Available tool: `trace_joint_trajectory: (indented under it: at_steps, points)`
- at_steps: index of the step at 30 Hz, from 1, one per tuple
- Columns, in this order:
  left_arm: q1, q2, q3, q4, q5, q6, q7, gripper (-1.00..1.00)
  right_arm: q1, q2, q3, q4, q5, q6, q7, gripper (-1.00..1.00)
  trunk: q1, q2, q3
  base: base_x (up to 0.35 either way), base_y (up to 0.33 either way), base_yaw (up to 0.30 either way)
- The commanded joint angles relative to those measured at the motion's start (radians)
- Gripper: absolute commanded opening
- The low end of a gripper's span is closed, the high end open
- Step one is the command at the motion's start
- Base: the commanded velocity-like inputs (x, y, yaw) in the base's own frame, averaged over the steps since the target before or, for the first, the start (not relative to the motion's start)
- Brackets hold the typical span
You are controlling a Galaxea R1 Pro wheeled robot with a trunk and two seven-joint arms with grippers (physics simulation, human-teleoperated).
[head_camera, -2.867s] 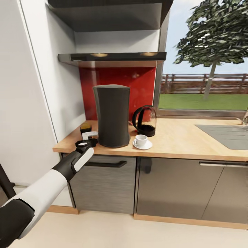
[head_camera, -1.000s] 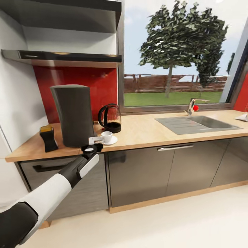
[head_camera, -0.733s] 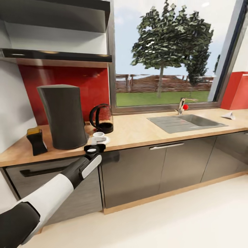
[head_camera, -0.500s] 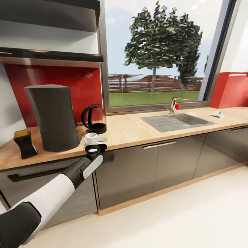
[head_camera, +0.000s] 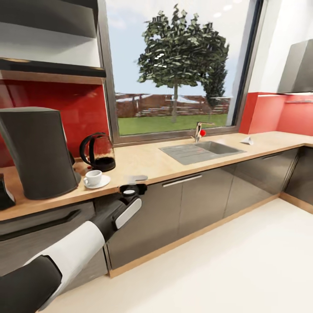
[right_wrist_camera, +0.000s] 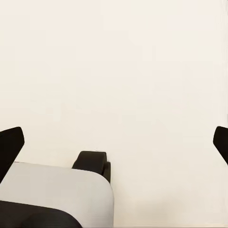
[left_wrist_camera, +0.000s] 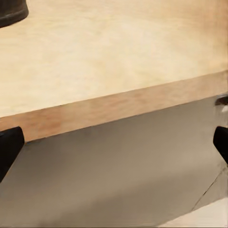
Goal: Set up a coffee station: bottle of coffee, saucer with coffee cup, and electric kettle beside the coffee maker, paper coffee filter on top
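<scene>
The tall dark coffee maker (head_camera: 37,150) stands on the wooden countertop (head_camera: 174,163) at the left. To its right is the glass electric kettle (head_camera: 99,152). In front of the kettle, the white coffee cup (head_camera: 92,177) sits on its saucer (head_camera: 104,183). The dark bottle of coffee (head_camera: 3,194) is cut off by the picture's left edge. A small white paper coffee filter (head_camera: 248,140) lies far along the counter, right of the sink. My left gripper (head_camera: 135,178) (left_wrist_camera: 114,142) is open and empty at the counter's front edge, right of the saucer. My right gripper (right_wrist_camera: 114,142) is open over the floor.
A steel sink (head_camera: 198,151) with a faucet (head_camera: 199,129) is set in the counter under the window. Dark cabinet fronts (head_camera: 195,204) run below the counter, which turns a corner at the far right. Pale floor (head_camera: 243,261) stretches to the right.
The whole view has swung to the right along the counter, so the coffee things now sit at the left. My left arm came with it, from near the bottle to past the saucer.
</scene>
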Motion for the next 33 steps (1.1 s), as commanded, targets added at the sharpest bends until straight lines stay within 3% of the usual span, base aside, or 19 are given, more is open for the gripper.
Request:
trace_joint_trajectory:
  at_steps: [1,7,11,15,17,23,29,33]
  points:
    - [-0.001,-0.006,-0.016,-0.002,0.004,0.003,0.007,1.0,-0.001,0.0,-0.009,-0.001,0.008,-0.003,0.005,1.0,0.0,-0.001,-0.001,0.0,0.0,-0.269]
    - [0.003,-0.064,-0.062,-0.002,0.006,0.003,0.009,1.0,-0.001,0.0,-0.009,-0.001,0.008,-0.003,0.005,1.0,0.0,-0.001,-0.001,0.0,0.0,-0.269]
    - [0.047,-0.115,-0.13,-0.002,0.006,-0.005,0.008,1.0,-0.001,0.0,-0.009,-0.001,0.008,-0.003,0.005,1.0,0.0,-0.001,-0.001,0.0,0.0,-0.269]
    - [0.107,-0.117,-0.192,0.012,0.006,-0.05,0.007,1.0,-0.001,0.0,-0.009,-0.001,0.008,-0.003,0.005,1.0,0.0,-0.001,-0.001,0.0,0.0,-0.269]
    - [0.131,-0.117,-0.202,0.045,0.006,-0.075,0.007,1.0,-0.001,0.0,-0.009,-0.001,0.008,-0.003,0.005,1.0,0.0,-0.001,-0.001,0.0,0.0,-0.269]
    - [0.261,-0.117,-0.239,0.23,0.006,-0.228,-0.078,1.0,-0.001,0.0,-0.01,-0.001,0.008,-0.003,0.005,1.0,0.0,-0.001,-0.001,0.0,0.0,-0.269]
    - [0.34,-0.117,-0.242,0.382,0.006,-0.304,-0.093,1.0,-0.001,-0.003,-0.01,-0.001,0.007,-0.003,0.005,1.0,0.0,-0.001,-0.001,0.0,0.0,-0.269]
    - [0.381,-0.117,-0.242,0.411,0.006,-0.313,-0.093,1.0,-0.001,-0.008,-0.011,-0.003,0.007,-0.003,0.005,1.0,0.0,-0.001,-0.001,0.0,0.0,-0.269]
